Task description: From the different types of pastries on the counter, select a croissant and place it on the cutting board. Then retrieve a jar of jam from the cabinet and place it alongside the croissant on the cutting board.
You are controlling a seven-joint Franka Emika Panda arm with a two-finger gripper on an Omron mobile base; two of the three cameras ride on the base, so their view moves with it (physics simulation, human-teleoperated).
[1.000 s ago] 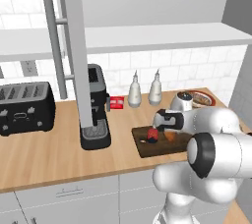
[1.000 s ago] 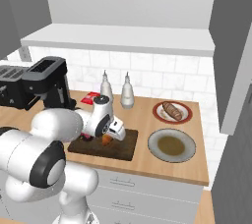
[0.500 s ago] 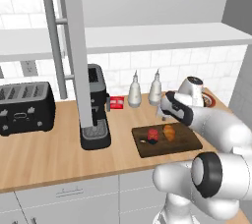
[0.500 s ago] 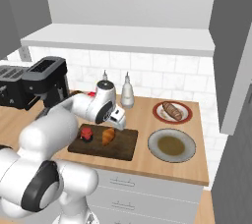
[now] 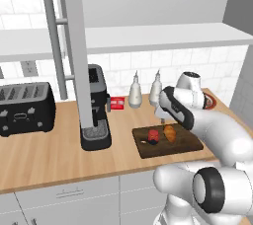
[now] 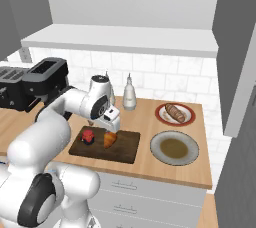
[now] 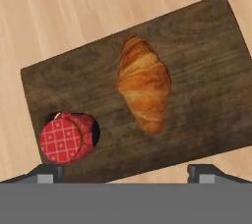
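while the arm hung over the board: both task items sat on it, nothing in the jaws
gripper: spread wide, empty, looking straight down at the cutting board, clear above it
cutting board: lay on the counter near its front edge, right of the coffee machine
croissant: flat on the board's middle, golden, touching nothing else
jar of jam: upright, red checked lid, at the board's left end by the corner with the hole, near the croissant but apart from it
other pastry: darker, long, on a red-rimmed plate toward the counter's back right corner
second plate: sat at the counter's right end, just right of the board
cabinet door: stood swung open, bar handle showing, above the counter's left half
toaster: sat at the counter's left end, against the wall
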